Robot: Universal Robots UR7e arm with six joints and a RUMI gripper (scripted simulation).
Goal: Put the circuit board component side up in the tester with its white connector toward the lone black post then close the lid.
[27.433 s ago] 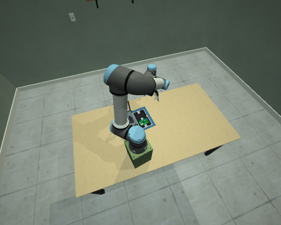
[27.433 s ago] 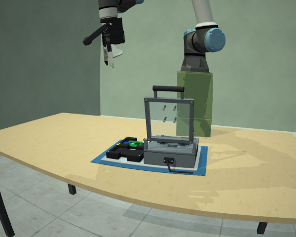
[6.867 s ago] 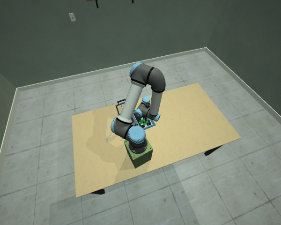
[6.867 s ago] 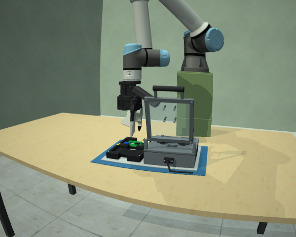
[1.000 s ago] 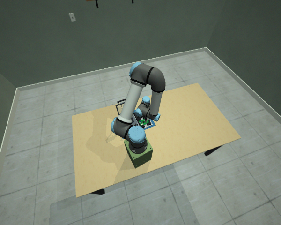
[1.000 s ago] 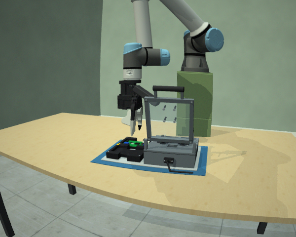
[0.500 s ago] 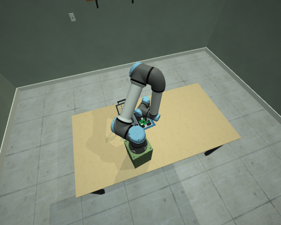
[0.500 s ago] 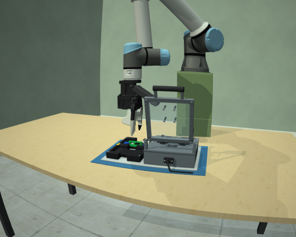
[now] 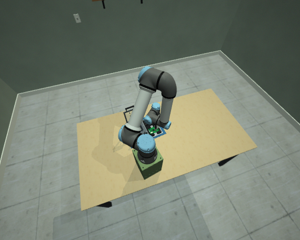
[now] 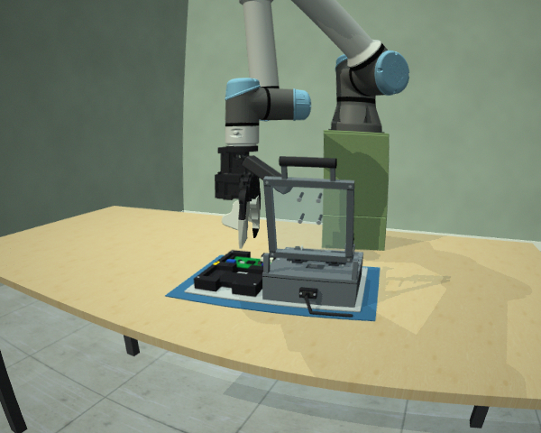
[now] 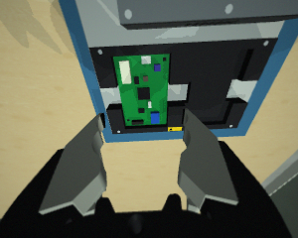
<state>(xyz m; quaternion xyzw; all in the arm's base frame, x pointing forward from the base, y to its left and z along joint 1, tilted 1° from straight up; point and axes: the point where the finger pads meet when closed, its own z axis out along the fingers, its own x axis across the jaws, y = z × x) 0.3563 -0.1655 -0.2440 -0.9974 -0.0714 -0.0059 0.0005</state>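
The green circuit board (image 11: 141,91) lies component side up in the black tray (image 11: 184,89), its white connector at the end toward the tester; it also shows in the exterior view (image 10: 246,262). My gripper (image 11: 143,111) hangs above the tray's near edge, fingers open and empty, tips well above the board (image 10: 249,237). The grey tester (image 10: 312,277) stands beside the tray with its clear lid (image 10: 307,214) raised upright, black handle on top.
Tray and tester sit on a blue mat (image 10: 279,298) on the wooden table. The arm's green pedestal (image 10: 354,186) stands behind the tester. A black cable (image 10: 324,309) trails from the tester's front.
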